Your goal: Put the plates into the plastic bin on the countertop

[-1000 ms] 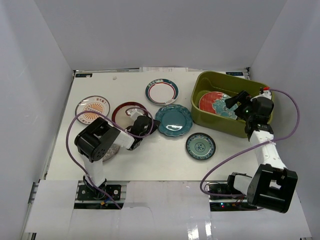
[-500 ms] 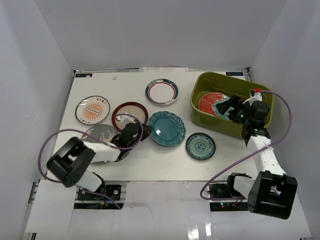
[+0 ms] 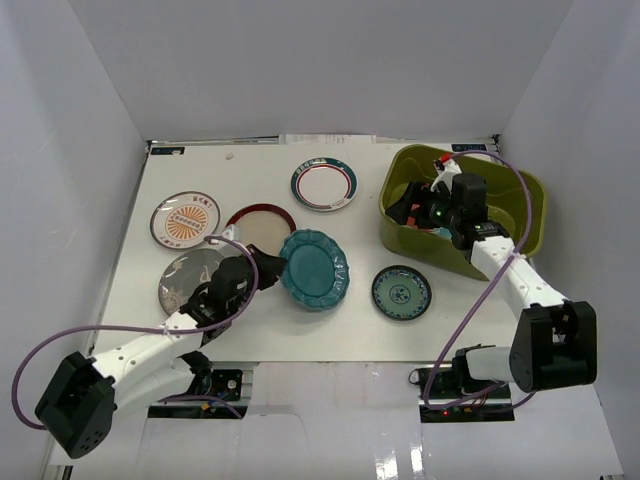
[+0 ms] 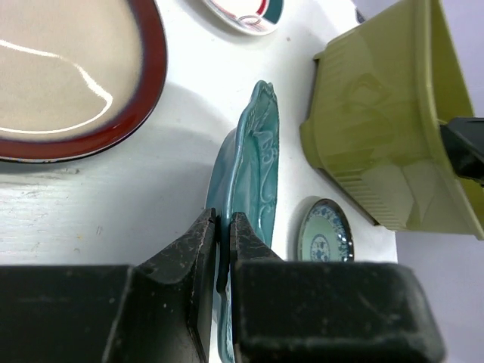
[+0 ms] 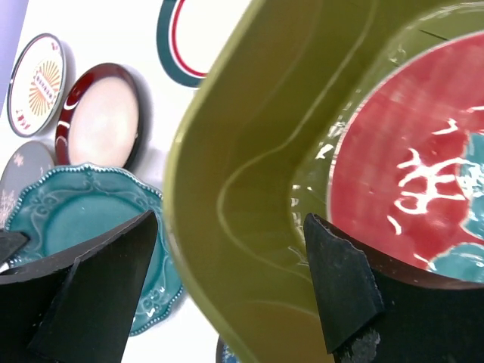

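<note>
The left claw [image 4: 224, 227] is seen pressed onto the near rim of the teal plate [image 4: 255, 159], one finger on each face, so that the plate is pinched and held slightly tilted over the worktop [image 3: 250, 165]; whether its far rim touches the surface cannot be told. In the top view this plate is found between the cream plate [image 3: 262, 225] and the small patterned plate [image 3: 401, 292], apart from the bin [image 3: 522, 215]. The right claw [image 5: 231, 227] is spread wide and nothing is gripped by it. It is held over the bin's opening, near the left wall. The red floral plate [image 5: 408, 174] is seen in the bin's bottom and is largely covered by the right wrist in the top view. The other plates are laid flat on the worktop: the white plate [image 3: 324, 184] with its green-and-red rim at the far middle, the sunburst plate [image 3: 186, 220] at the left, the grey plate [image 3: 180, 285] nearer and partly hidden under the left arm, the cream plate just beside the teal one, and the small patterned plate near the bin's front wall. The bin is stood at the far right of the worktop.
</note>
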`<move>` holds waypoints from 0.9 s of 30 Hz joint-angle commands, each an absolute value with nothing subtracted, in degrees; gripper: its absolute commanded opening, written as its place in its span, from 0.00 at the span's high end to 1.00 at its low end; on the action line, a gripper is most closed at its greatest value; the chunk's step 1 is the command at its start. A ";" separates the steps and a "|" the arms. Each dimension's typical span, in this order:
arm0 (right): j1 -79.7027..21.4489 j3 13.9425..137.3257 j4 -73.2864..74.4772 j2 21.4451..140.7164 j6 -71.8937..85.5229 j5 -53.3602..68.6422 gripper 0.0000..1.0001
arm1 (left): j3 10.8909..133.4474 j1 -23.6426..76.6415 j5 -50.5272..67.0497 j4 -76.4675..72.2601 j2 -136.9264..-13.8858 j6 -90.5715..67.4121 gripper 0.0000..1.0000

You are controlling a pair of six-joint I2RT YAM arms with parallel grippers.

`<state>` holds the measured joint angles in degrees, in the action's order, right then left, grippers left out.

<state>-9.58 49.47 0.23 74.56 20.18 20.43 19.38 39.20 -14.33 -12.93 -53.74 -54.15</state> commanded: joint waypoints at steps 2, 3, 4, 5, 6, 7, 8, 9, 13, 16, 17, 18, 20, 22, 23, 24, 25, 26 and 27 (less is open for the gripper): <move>-11.60 54.05 4.21 74.01 18.11 20.13 0.14 | 25.74 39.02 -12.31 -15.12 -47.03 -53.97 1.00; -11.95 54.49 3.87 72.52 18.19 19.26 0.11 | 26.27 39.02 -11.96 -14.68 -46.50 -53.79 1.00; -12.21 54.58 3.52 71.38 18.28 19.16 0.09 | 26.80 38.94 -11.43 -14.59 -45.97 -53.53 1.00; -12.83 54.67 3.17 70.41 18.37 19.42 0.07 | 27.33 38.94 -10.56 -14.42 -45.10 -53.44 1.00; -13.18 54.41 2.21 68.40 18.46 21.60 0.03 | 28.38 38.94 -10.11 -14.33 -44.83 -53.35 1.00; -13.88 53.97 1.33 67.25 18.46 23.54 0.02 | 28.91 38.94 -9.50 -13.89 -44.56 -53.18 1.00; -14.15 53.36 0.71 65.50 18.54 25.56 0.02 | 29.44 38.94 -9.06 -13.63 -43.95 -53.26 1.00; -14.32 51.87 -2.52 64.87 18.72 30.88 0.06 | 30.31 38.85 -8.01 -13.62 -43.68 -53.26 1.00; -14.59 47.04 -5.97 62.93 18.72 42.79 0.10 | 31.73 38.85 -5.72 -13.80 -42.02 -54.14 1.00; -14.68 44.83 -4.32 62.84 16.62 43.95 0.10 | 32.78 38.85 -4.14 -14.15 -41.13 -54.84 1.00; -14.76 44.39 -4.13 63.36 16.26 44.29 0.10 | 33.13 38.85 -3.70 -14.32 -41.05 -55.02 1.00; -14.85 43.95 -4.30 63.54 16.17 45.25 0.10 | 33.48 38.85 -3.26 -14.85 -40.87 -55.11 1.00; -15.47 43.33 -4.92 64.50 16.52 46.49 0.10 | 33.92 38.85 -1.59 -15.73 -40.96 -55.37 1.00; -16.43 43.07 -6.23 64.86 17.92 50.17 0.10 | 34.54 38.85 -0.62 -16.34 -41.22 -55.46 1.00; -16.87 42.28 -9.02 65.30 18.89 51.58 0.10 | 34.54 38.85 -0.35 -16.61 -41.31 -55.55 1.00; -17.48 42.01 -10.36 65.48 19.85 53.77 0.10 | 34.45 38.85 -0.09 -17.66 -41.48 -55.72 1.00; -18.36 41.66 -11.59 65.74 21.60 54.48 0.10 | 34.37 38.85 -0.09 -18.10 -41.75 -55.98 1.00; -18.63 41.23 -13.60 66.44 22.40 55.01 0.10 | 34.19 38.85 1.83 -18.63 -41.84 -56.16 1.00; -18.81 41.05 -14.23 66.79 23.02 55.89 0.09 | 34.10 38.85 2.28 -19.59 -41.84 -56.42 1.00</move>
